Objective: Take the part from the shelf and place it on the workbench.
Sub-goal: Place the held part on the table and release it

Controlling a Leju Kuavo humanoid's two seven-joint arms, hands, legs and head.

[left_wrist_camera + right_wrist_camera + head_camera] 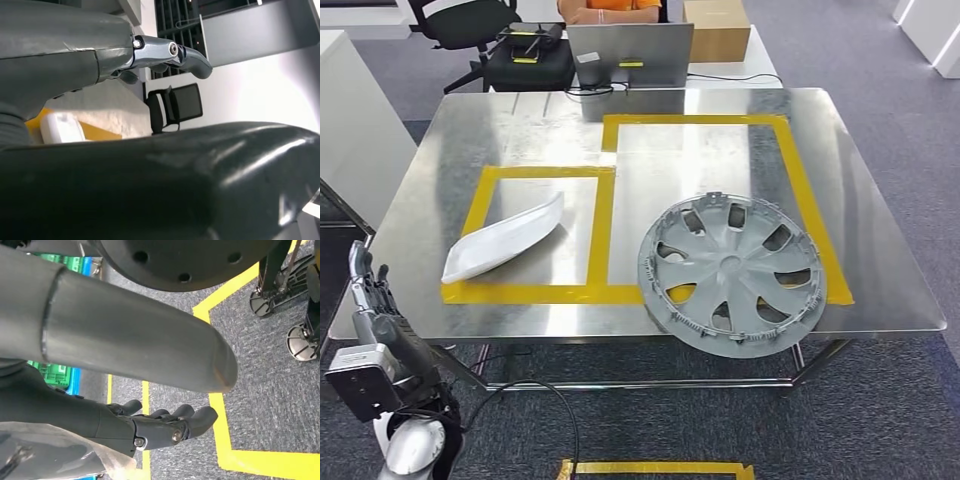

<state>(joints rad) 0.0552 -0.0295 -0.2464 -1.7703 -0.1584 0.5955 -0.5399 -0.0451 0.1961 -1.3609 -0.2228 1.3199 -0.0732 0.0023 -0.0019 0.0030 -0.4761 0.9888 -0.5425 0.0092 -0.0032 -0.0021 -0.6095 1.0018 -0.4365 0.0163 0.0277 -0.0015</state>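
A white curved plastic part [505,238] lies inside the left yellow-taped square on the steel workbench [682,190]. A grey wheel cover [731,272] lies flat at the front right, overlapping the yellow tape and reaching slightly past the bench's front edge. My left hand [369,295] stands upright off the bench's front left corner, fingers straight and holding nothing. The left wrist view looks past that hand [113,55] at the white part [62,128]. My right hand [151,430] hangs above the carpet, fingers stretched out and empty.
Behind the bench are a laptop [629,55], a cardboard box [716,28], a black bag [531,55], an office chair [463,20] and a person in orange [610,8]. A white cabinet [350,120] stands left. Yellow floor tape [652,468] marks the carpet near me.
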